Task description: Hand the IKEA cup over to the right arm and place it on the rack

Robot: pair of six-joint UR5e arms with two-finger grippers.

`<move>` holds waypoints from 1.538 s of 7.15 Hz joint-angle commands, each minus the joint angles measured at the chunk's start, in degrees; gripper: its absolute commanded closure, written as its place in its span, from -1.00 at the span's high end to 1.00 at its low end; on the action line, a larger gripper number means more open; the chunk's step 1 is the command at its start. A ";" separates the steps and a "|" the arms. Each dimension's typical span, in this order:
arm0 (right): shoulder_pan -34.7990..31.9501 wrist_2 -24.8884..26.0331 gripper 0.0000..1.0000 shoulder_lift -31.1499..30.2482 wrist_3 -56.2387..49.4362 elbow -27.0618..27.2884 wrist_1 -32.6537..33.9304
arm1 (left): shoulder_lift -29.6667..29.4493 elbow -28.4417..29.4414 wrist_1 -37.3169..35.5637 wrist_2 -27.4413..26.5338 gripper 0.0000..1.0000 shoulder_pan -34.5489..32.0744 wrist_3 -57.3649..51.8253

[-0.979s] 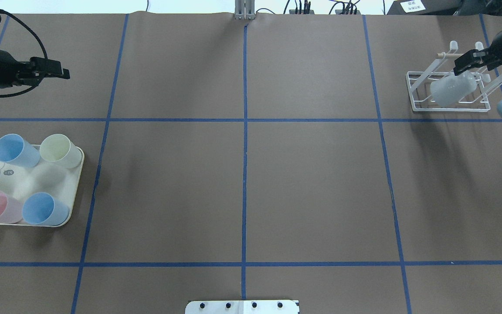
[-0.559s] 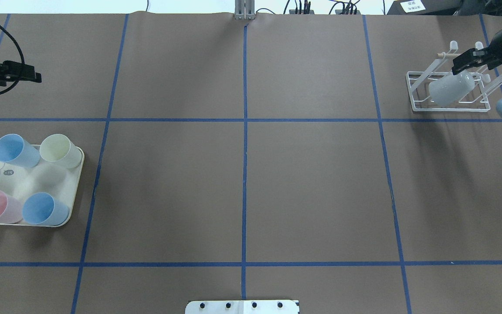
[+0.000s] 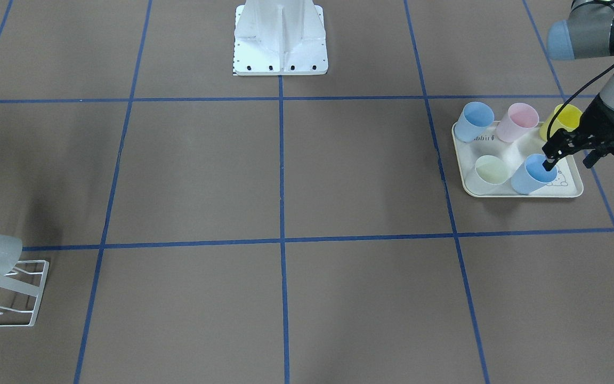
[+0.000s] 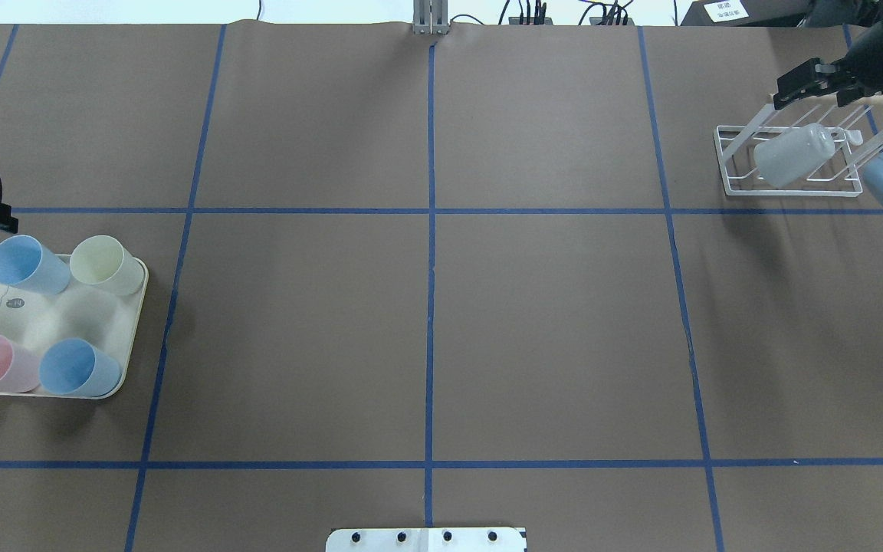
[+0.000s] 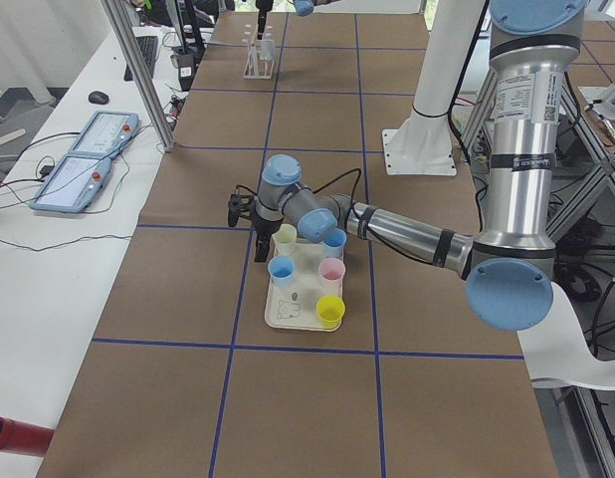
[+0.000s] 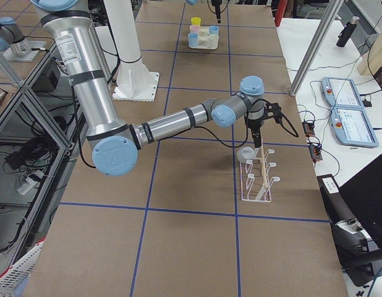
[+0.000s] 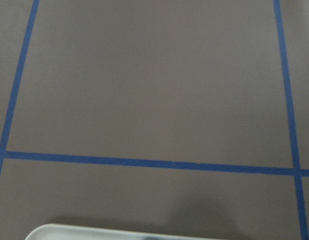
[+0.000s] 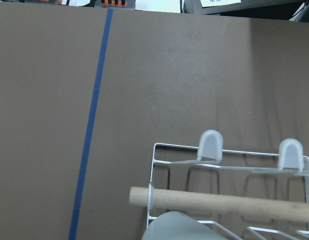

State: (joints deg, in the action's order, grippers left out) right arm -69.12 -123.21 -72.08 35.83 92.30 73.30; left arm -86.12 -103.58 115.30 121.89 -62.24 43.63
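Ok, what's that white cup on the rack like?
The cup is frosted white and looks like plastic. It is smooth, with no handle and one end wider than the other. It lies tilted on the wire rack, resting on its slanted rods, at the table's far right. Only the rack seems to touch it.

Cup [image 4: 790, 156] on rack [image 8: 219, 202], far from tray [image 4: 66, 316]

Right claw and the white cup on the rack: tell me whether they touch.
Apart. In the overhead view the right claw sits beyond the white cup on the rack, with bare table showing between them.
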 commanded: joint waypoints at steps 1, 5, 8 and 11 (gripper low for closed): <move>1.88 -0.28 0.95 0.10 2.57 1.22 -0.09 | 0.79 4.40 0.27 6.76 0.82 0.54 -2.41; 2.59 -0.28 0.96 0.10 3.27 1.74 -0.09 | -2.29 9.35 0.37 6.87 -0.41 1.33 -2.41; 2.86 -0.28 0.96 0.10 3.72 2.97 -0.09 | -2.65 8.66 0.19 16.65 -1.00 1.25 -2.32; 11.34 3.30 0.96 0.19 21.67 11.03 -0.27 | -5.27 5.41 -0.43 21.54 -1.00 -6.29 2.31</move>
State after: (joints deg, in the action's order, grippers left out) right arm -62.41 -122.33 -71.99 49.29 99.57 73.12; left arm -90.11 -96.91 114.96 142.32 -65.43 43.22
